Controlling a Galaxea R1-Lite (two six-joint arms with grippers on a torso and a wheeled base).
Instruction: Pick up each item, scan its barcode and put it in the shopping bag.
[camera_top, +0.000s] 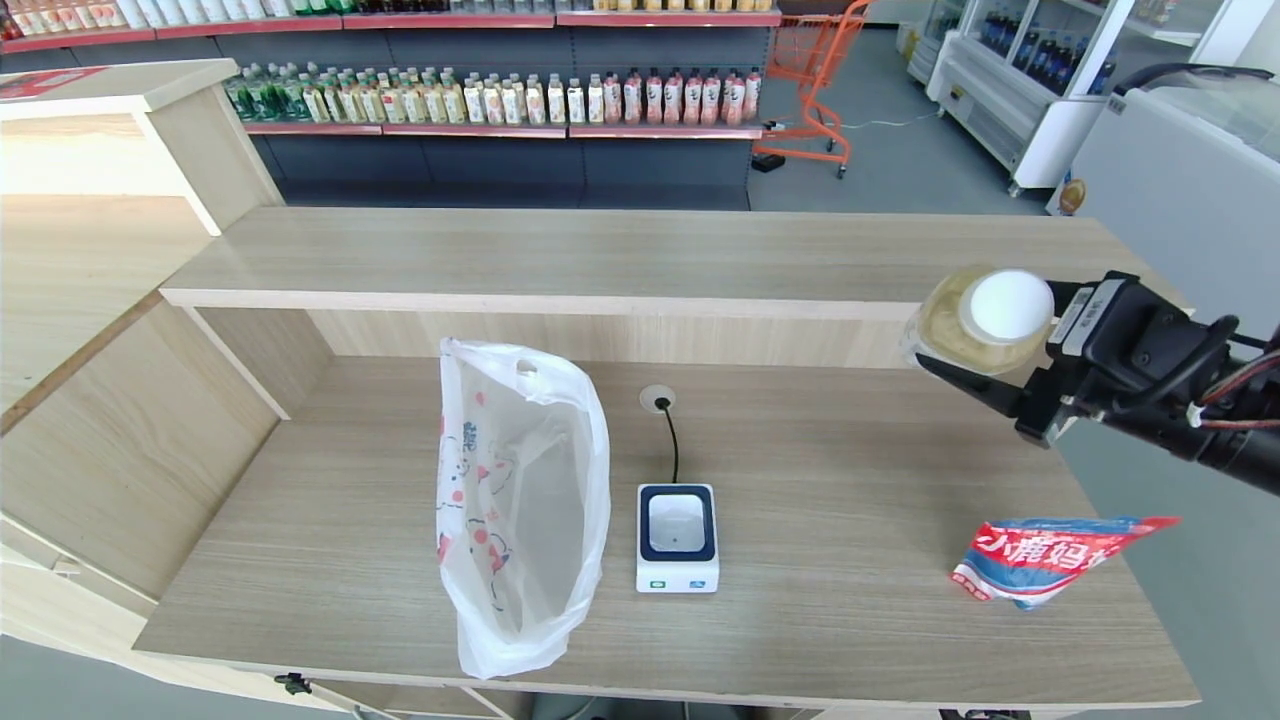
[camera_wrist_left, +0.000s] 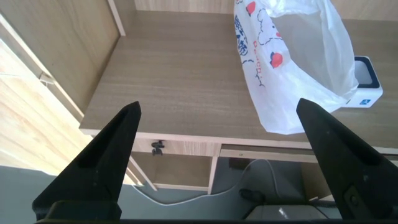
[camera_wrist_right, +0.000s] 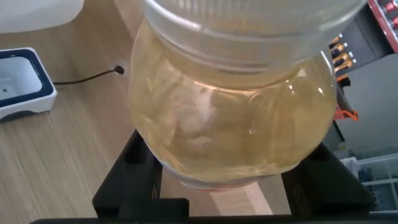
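Observation:
My right gripper (camera_top: 975, 365) is shut on a clear jar (camera_top: 975, 322) with a white lid and pale yellow contents, held in the air above the counter's right end. Up close the jar (camera_wrist_right: 230, 118) sits between the black fingers (camera_wrist_right: 134, 168). The white barcode scanner (camera_top: 677, 538) rests mid-counter, its cable running back to a hole. To the scanner's left stands the white printed shopping bag (camera_top: 515, 500), mouth open. A red, white and blue snack pouch (camera_top: 1045, 557) lies at the counter's right front. My left gripper (camera_wrist_left: 217, 162) hangs open off the counter's front left edge, beside the bag (camera_wrist_left: 292, 62).
A raised wooden ledge (camera_top: 620, 260) runs along the back of the counter (camera_top: 330, 540), and a side wall closes its left end. Shop shelves with bottles, an orange trolley (camera_top: 820, 90) and chest freezers stand beyond.

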